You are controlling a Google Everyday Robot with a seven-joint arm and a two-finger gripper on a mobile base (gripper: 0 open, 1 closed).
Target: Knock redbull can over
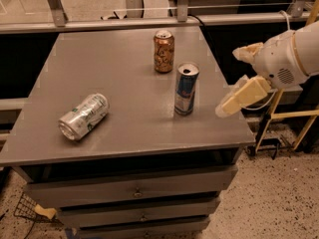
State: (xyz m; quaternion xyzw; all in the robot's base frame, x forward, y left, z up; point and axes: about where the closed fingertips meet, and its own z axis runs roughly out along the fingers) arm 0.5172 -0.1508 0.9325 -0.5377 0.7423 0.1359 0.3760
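The redbull can, slim, blue and silver, stands upright near the right front of the grey table. My gripper comes in from the right on a white arm. It hovers over the table's right edge, a short way right of the can and not touching it. Its two cream fingers are spread apart, one high and one low, with nothing between them.
A wider orange-gold can stands upright just behind the redbull can. A silver-and-green can lies on its side at the front left. Drawers sit under the tabletop. A rail runs behind the table and yellow-legged furniture stands at right.
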